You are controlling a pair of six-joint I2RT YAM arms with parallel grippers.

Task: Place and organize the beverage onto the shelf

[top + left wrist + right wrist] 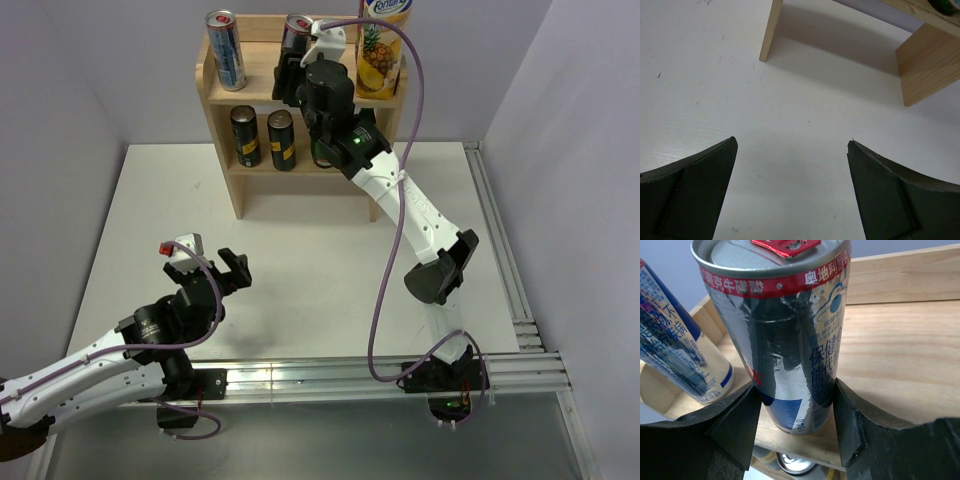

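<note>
"Right wrist view: is the silver can (785, 340) actually gripped?"

"Looks so. The right claw (796, 407) is closed to the can's width, one finger pressed on each side, low on the body. It holds the can upright on the top tier of the shelf (900, 355), which stands at twelve o'clock on the table (300, 300) in the top view."

"Is it set down?"

"Cannot tell. Its base is right at the front edge of the board (can tops on the lower tier show just beneath it), and that worries me. If the claw lets go with the base overhanging, I think the can tips forward off the shelf."

"Neighbours?"

"The second silver can (226, 50) stands at nine o'clock from it, apart. The juice carton (382, 55) is at three o'clock, just beside the wrist. A sideways pull-out could knock the carton, and so slim a can could topple if a finger drags on it while opening."

"Below?"

"The dark cans (245, 135) stand on the lower tier, at seven o'clock from the wrist. Dropping low on the retreat might clip them."

"Left side?"

"The left claw (791, 145) is spread wide and holds nothing, over the table at seven o'clock, well clear of the shelf."
</note>
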